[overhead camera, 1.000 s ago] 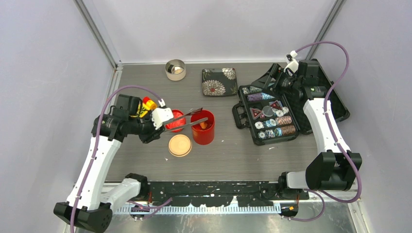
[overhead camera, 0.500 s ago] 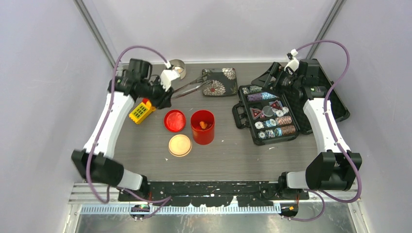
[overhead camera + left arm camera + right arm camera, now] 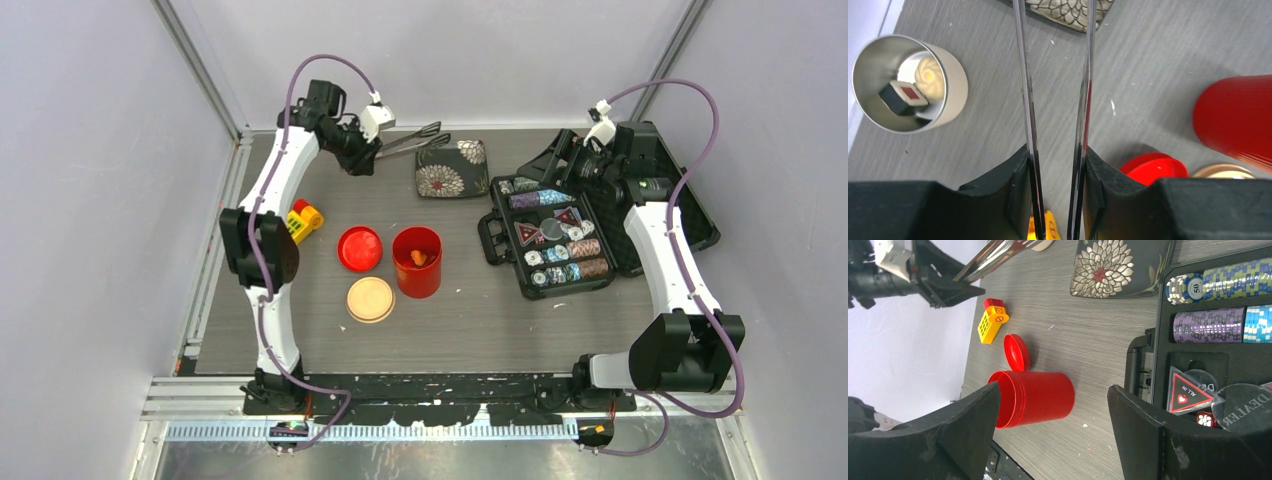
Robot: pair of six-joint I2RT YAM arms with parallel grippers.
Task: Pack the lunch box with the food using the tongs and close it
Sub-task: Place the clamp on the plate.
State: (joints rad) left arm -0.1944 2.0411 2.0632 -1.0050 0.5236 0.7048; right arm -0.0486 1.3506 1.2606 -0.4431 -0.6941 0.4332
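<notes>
Only the left wrist view shows the cream tub (image 3: 950, 82) in full, standing open on the table (image 3: 480, 320) with a tan ball (image 3: 929, 80) and a dark-and-white piece with a red face (image 3: 902, 95) inside; from above the left arm hides it. The top view alone looks down into the open red canister (image 3: 417, 275), where one orange piece (image 3: 418, 258) lies. Just beside the canister on its left is the red lid (image 3: 360, 249), the beige disc lid (image 3: 370, 299) is in front of that, and the yellow-and-red toy block (image 3: 303, 218) sits further left. The right wrist view sees the canister only from the side, so its contents are hidden there. The left arm is stretched to the back of the table, with the left gripper (image 3: 366, 142) pointing right. Its jaws are partly closed and clamp the tongs (image 3: 412, 140) near the joined end, one black finger (image 3: 1010, 185) pressed against each silver arm. The tongs' arms stand apart and reach out over the back edge of the floral plate (image 3: 450, 170); their tips are cut off in the wrist view. The right arm reaches up the right side, and the right gripper (image 3: 580, 165) hangs over the open poker-chip case (image 3: 600, 275), its jaws spread wide around nothing.
</notes>
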